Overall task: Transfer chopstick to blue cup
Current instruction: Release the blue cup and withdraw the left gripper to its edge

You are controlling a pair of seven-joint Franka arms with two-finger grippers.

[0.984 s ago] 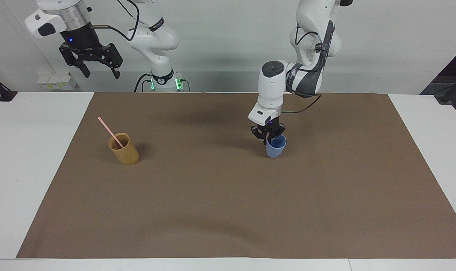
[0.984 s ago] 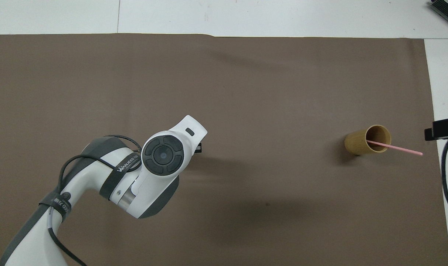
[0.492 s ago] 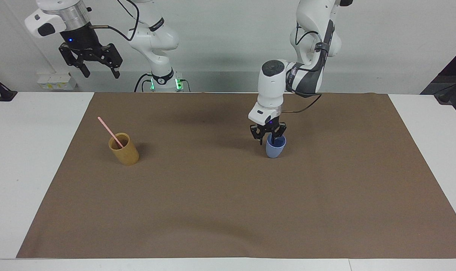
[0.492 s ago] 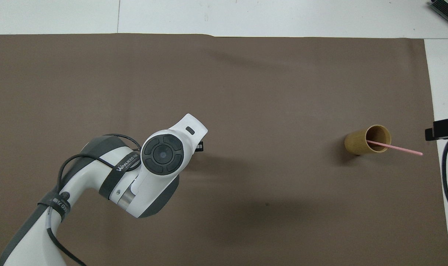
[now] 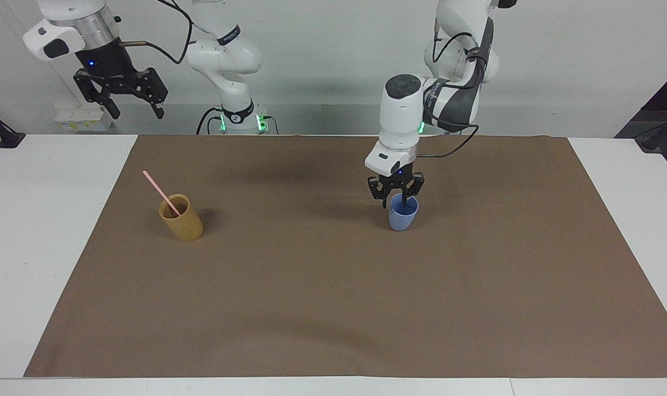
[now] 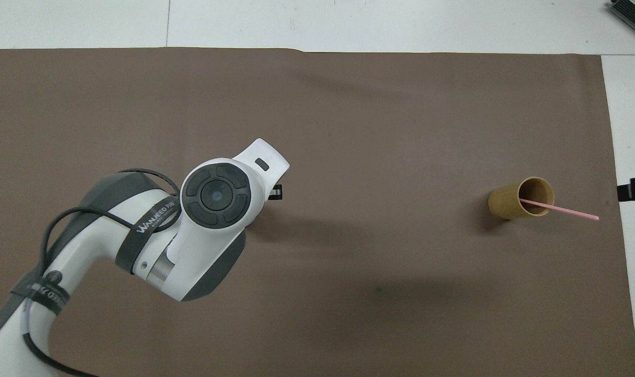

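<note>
The chopstick (image 5: 160,193) was seen leaning in the tan cup (image 5: 181,218), well apart from the blue cup (image 5: 403,216), over which the left gripper (image 5: 395,198) hung with fingers spread, while the right gripper (image 5: 135,109) was held released above the tabletop's (image 5: 47,231) edge.

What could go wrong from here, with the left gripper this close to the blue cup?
1. One fingertip of the left gripper seems to hang inside the blue cup's mouth; a sideways pull could tip it.
2. The chopstick leans loosely in the tan cup; a slanted grasp may topple that cup.
3. The right gripper is high off the mat, so its reach is long.
</note>
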